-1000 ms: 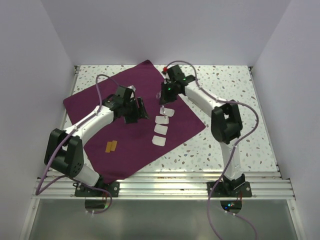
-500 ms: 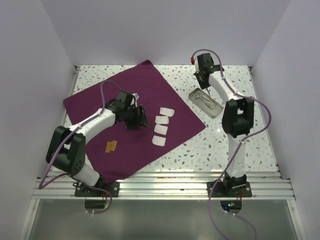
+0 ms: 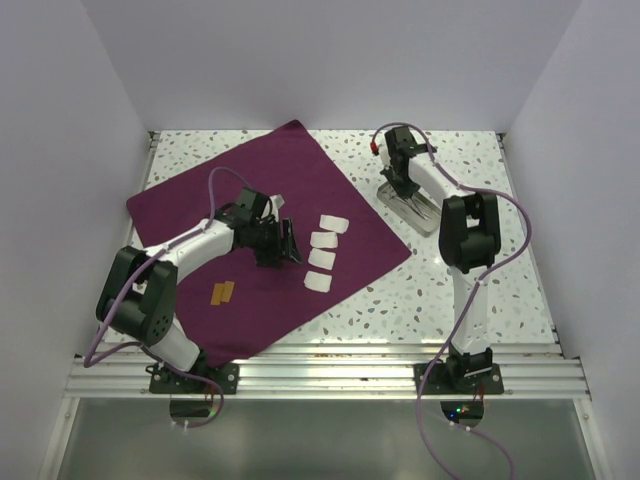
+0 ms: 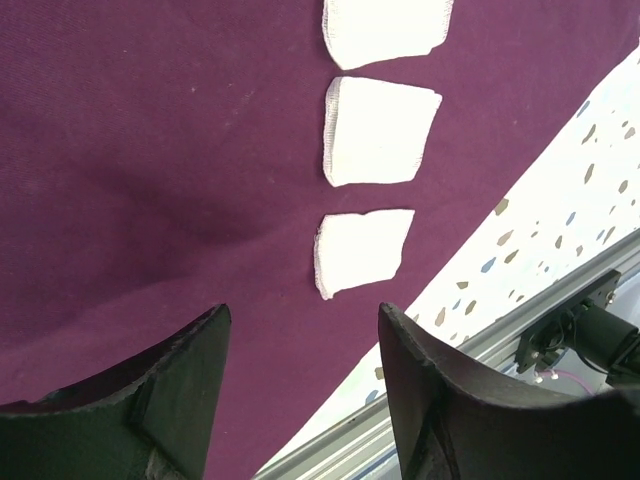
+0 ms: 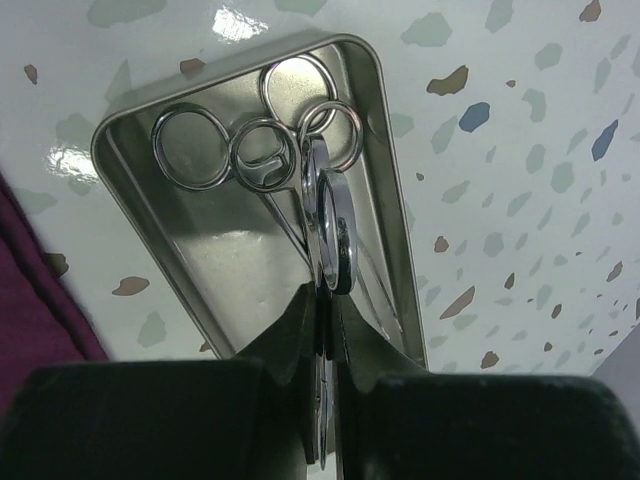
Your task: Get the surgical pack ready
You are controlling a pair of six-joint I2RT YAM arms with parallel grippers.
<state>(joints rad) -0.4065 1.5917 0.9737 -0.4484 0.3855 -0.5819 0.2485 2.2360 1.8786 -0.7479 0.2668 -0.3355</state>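
Both busy: left jaws spread over the surgical pack (image 3: 250, 190), right jaws pinching a steel instrument (image 5: 335, 230) over the tray (image 5: 215, 265)

The white, speckled tabletop (image 3: 400, 300) is carrying two things directly. The surgical pack (image 3: 290, 160), a deep purple-maroon cloth, is lying spread flat and turned cornerwise. It is covering most of the left and middle of the surface, with one corner pointing at the far edge and another reaching toward the right. A small grey metal tray (image 5: 220, 250) is sitting on the bare speckled surface at the far right. It is lying slantwise just beside the cloth's right-hand edge, not touching it.
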